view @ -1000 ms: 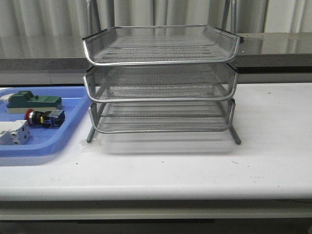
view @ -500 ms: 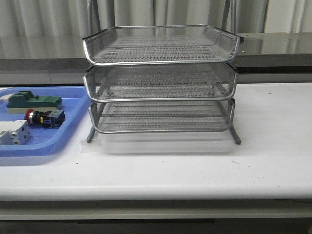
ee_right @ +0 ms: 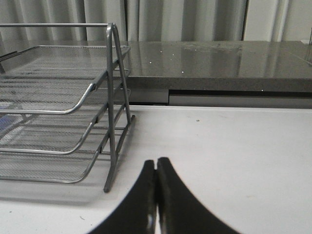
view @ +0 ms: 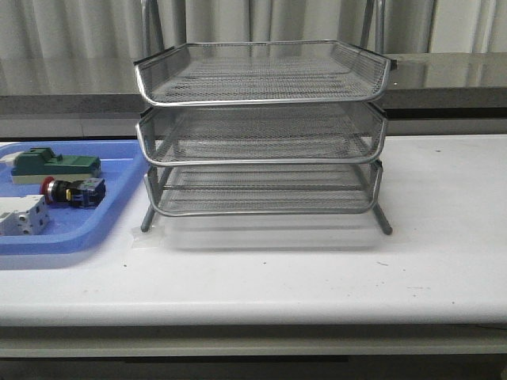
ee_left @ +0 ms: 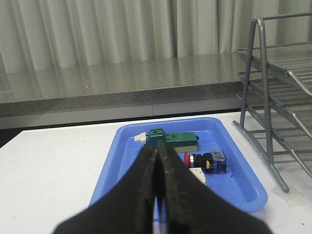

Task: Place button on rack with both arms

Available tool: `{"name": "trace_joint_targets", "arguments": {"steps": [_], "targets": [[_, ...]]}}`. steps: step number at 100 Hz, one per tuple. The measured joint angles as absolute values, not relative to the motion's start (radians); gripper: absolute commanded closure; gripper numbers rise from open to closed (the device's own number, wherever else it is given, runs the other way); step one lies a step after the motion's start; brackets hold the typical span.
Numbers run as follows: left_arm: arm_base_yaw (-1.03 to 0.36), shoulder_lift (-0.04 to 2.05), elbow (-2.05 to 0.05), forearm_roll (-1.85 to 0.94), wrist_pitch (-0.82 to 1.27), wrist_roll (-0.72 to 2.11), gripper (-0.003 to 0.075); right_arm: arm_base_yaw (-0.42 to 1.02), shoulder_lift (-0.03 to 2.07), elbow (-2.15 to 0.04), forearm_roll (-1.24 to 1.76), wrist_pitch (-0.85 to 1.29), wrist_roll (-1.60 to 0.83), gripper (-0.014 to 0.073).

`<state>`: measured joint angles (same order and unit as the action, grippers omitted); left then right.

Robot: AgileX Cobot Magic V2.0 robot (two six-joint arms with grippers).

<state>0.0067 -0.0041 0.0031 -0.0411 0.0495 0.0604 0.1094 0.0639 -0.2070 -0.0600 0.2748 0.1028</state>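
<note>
Standing mid-worktop (view: 444, 261), rack (view: 261, 127), all three tiers bare. Blue tray (view: 119, 170) just left of it holds button (view: 71, 191), lying on its side. Left hand (ee_left: 158, 163) and right hand (ee_right: 156, 173) both closed, gripping nothing.

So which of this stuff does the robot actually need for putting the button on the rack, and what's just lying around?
Needed:
- button, lying in the blue tray
- rack
- left gripper, shut and empty
- right gripper, shut and empty

Just lying about:
- blue tray
- green block
- white block
</note>
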Motion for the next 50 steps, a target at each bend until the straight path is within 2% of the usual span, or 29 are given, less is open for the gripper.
{"name": "trace_joint_targets", "arguments": {"steps": [32,50], "targets": [[0.007,-0.004,0.003,-0.041,0.05,0.06,0.0741,0.109,0.382,-0.512,-0.033,0.57,0.103,0.0651],[0.007,-0.004,0.003,-0.041,0.05,0.06,0.0741,0.109,0.534,-0.579,0.025,0.607,0.103,0.0651]]}}
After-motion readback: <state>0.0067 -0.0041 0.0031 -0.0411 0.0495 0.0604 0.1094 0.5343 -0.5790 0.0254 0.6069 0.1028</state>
